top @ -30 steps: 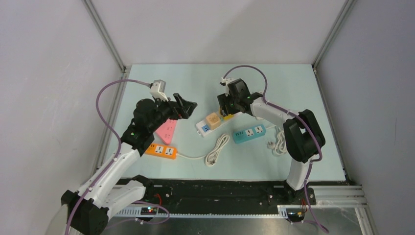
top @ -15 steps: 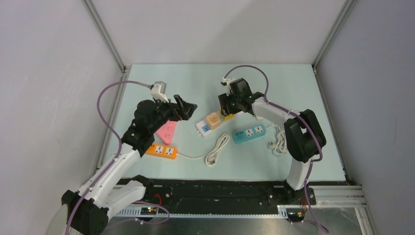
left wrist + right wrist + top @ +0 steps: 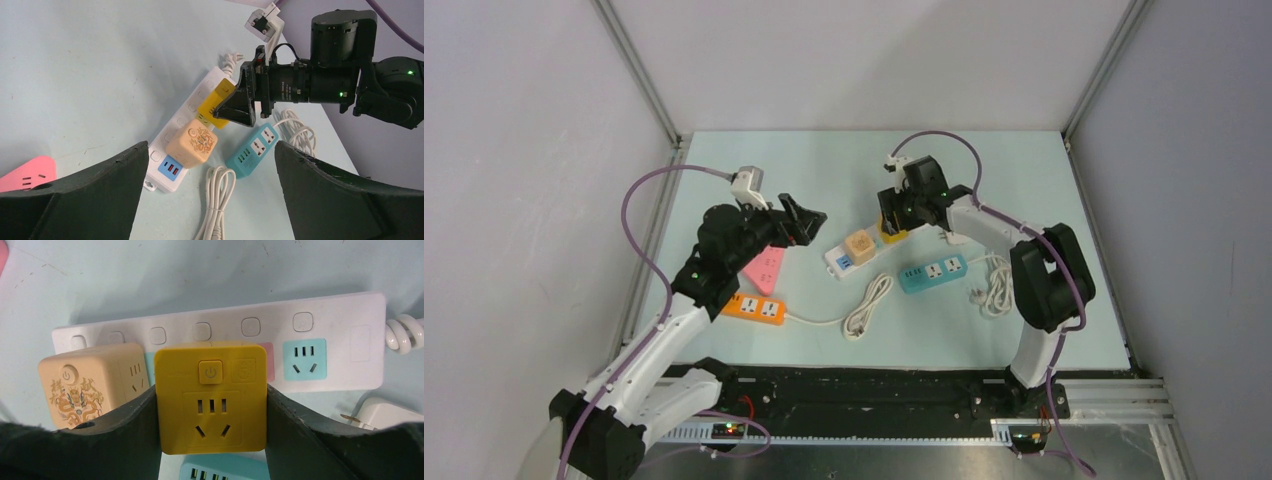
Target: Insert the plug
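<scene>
Gripping the yellow plug (image 3: 210,395) with my right tool (image 3: 212,432), I had it over the white power strip (image 3: 325,320), just beside the beige cube (image 3: 90,385). Left tool (image 3: 812,219) hung spread wide, nothing in it.

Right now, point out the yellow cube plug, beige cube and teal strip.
yellow cube plug (image 3: 210,397): right wrist view, socket face.
beige cube (image 3: 192,144): left wrist view, patterned face.
teal strip (image 3: 932,272): top external view, upper face.

Left arm (image 3: 669,325) reaches from its base toward 1 o'clock, its pincer (image 3: 812,222) spread wide and held aloft. Right arm (image 3: 989,228) folds at the elbow and stretches toward 10 o'clock, its pincer (image 3: 892,220) clamped on a yellow plug cube (image 3: 210,395).
</scene>
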`<state>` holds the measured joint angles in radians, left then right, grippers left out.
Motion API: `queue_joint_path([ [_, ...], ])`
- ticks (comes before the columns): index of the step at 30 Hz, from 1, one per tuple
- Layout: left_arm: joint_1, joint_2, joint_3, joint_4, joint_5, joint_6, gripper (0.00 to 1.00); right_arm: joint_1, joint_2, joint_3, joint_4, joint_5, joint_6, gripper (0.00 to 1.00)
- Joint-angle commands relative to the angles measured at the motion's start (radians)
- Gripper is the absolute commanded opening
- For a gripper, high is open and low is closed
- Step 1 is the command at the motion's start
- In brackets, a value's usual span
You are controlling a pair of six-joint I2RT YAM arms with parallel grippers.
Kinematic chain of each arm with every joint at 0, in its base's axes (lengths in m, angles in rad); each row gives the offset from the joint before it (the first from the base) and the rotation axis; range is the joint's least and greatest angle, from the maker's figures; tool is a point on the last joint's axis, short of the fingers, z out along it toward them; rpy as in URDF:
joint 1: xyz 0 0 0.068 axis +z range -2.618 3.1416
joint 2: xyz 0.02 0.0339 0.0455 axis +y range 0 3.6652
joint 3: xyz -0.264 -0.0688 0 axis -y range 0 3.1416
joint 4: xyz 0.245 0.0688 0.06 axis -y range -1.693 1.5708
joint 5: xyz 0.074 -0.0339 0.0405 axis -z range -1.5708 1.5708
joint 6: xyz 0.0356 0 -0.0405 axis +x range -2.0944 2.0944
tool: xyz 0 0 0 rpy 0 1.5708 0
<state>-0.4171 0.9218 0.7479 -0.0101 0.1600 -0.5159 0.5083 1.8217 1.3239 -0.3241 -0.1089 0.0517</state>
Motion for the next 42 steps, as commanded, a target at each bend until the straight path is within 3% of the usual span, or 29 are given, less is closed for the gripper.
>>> queue_joint_path([
  [1, 0.006, -0.015, -0.004, 0.026, 0.004, -0.007, 1.0, -0.022, -0.04, 0.009, -0.003, -0.113, -0.048, 0.0],
  [8, 0.005, -0.008, 0.001, 0.026, 0.014, -0.013, 1.0, -0.032, -0.01, 0.017, -0.032, -0.237, -0.089, 0.0],
  [27, 0.006, 0.0, -0.001, 0.026, 0.02, -0.012, 0.99, -0.028, -0.055, 0.04, 0.08, -0.121, -0.081, 0.0],
  [36, 0.006, -0.003, -0.005, 0.025, 0.018, -0.01, 1.0, -0.006, -0.026, -0.031, 0.193, -0.048, -0.102, 0.0],
  [42, 0.005, 0.003, -0.008, 0.026, 0.016, -0.011, 1.0, -0.001, -0.025, -0.055, 0.192, -0.092, -0.13, 0.0],
])
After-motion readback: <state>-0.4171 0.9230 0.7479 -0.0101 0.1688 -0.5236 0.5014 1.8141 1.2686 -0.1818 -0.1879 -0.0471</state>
